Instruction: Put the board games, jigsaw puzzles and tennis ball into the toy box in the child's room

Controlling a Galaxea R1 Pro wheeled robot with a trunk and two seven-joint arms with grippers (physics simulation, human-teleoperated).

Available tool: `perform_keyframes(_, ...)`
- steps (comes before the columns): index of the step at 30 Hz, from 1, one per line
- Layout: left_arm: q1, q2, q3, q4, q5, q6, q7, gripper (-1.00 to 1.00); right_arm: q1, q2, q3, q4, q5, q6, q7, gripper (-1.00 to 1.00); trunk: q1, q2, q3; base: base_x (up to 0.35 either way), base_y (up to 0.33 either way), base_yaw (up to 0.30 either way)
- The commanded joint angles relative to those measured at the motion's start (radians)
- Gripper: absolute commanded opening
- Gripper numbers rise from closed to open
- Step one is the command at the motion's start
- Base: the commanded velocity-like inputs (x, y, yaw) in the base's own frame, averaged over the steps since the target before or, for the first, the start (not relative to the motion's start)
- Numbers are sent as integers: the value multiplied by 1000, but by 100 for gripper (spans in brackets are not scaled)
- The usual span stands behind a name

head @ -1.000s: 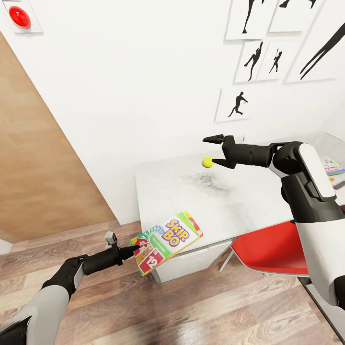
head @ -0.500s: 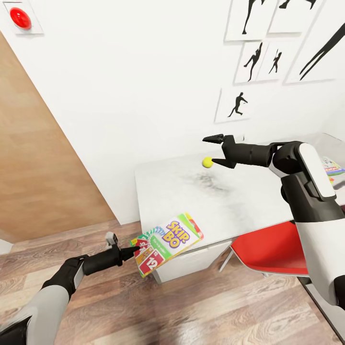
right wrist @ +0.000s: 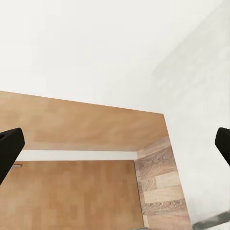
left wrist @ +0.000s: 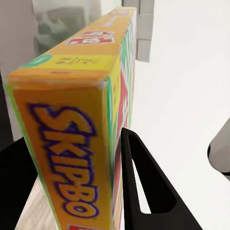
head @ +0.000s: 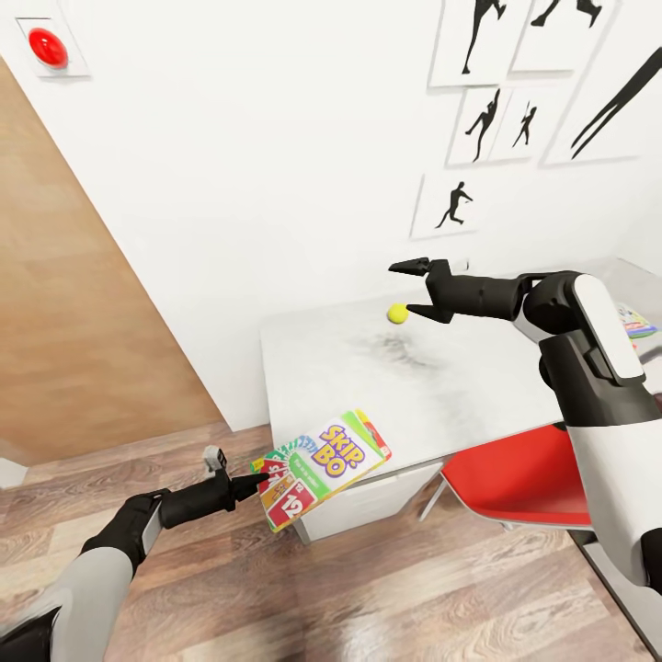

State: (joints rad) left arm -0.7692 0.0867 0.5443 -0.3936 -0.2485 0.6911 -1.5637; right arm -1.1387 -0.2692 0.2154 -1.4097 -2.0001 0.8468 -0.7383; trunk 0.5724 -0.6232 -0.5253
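With only the view shifted slightly, left pincer (head: 260, 478) stays pinching the SKIP-BO box (head: 321, 466) off the worktop (head: 414, 386) corner, right pincer (head: 416, 289) spread above the ball (head: 397, 313).

right claw (right wrist: 115, 146): fingertips wide apart | beyond: white wall (right wrist: 96, 43), wooden door (right wrist: 72, 191), wood floor (right wrist: 160, 187)

Home bedroom: desk (head: 368, 368), red chair (head: 515, 478), wood floor (head: 368, 598), silhouette wall prints (head: 450, 204).
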Motion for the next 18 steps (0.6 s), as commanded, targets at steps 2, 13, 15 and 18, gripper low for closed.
perform_keyframes(2, -1, 0, 6, -1, -11, 5, -7, -100, -1, -1, 1, -1, -10, -2, -10, 100, -7, 13, 5, 0, 0, 0)
perform_keyframes(13, -1, -1, 6, -1, -11, 5, -7, -100, 0, -3, 6, -2, -4, -2, -18, 100, -50, 90, 40, 0, 0, 0)
perform_keyframes(15, -1, -1, 6, -1, -11, 5, -7, -100, 1, -4, 5, -2, -3, -3, -19, 100, -57, 104, 46, 0, 0, 0)
perform_keyframes(18, -1, -1, 6, -1, -11, 5, -7, -100, 2, -5, 3, -2, -4, -3, -19, 100, -69, 125, 55, 0, 0, 0)
